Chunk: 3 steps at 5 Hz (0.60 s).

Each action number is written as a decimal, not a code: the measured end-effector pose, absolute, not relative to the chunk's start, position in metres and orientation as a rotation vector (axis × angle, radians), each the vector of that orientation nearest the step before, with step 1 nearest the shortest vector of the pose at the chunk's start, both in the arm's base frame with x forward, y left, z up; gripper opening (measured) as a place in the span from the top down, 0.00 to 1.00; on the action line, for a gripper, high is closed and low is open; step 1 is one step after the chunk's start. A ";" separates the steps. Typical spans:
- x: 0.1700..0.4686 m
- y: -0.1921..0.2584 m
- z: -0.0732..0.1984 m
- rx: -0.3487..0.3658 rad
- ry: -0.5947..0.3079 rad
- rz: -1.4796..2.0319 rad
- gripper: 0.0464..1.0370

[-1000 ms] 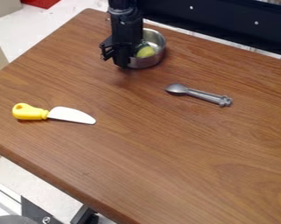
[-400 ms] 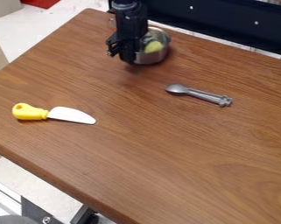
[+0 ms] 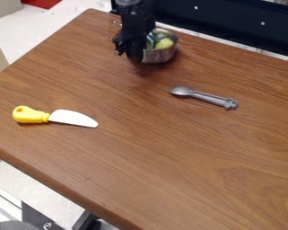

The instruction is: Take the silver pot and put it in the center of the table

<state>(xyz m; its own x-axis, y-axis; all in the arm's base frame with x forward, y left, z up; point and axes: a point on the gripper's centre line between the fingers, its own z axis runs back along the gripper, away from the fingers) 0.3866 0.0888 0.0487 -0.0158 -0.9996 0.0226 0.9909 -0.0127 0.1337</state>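
We see the silver pot [image 3: 160, 57] near the surface's [image 3: 140, 130] far edge, something yellow [image 3: 164, 43] inside. Our gripper [image 3: 134, 57] hangs right at its side; we cannot tell how far open it is or whether it has hold of the pot.

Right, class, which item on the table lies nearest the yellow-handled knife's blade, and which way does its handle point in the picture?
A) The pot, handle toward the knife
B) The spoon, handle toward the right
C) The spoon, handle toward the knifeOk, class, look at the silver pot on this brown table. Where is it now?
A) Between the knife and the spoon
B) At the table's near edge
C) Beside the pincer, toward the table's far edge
C: the pot shows right beside the pincer, farther back than both the knife and the spoon.
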 end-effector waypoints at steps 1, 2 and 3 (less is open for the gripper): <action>0.384 0.074 0.053 0.084 -0.127 -1.580 0.98; 0.379 0.059 0.067 0.117 -0.148 -1.580 0.98; 0.371 0.045 0.072 0.109 -0.147 -1.624 0.98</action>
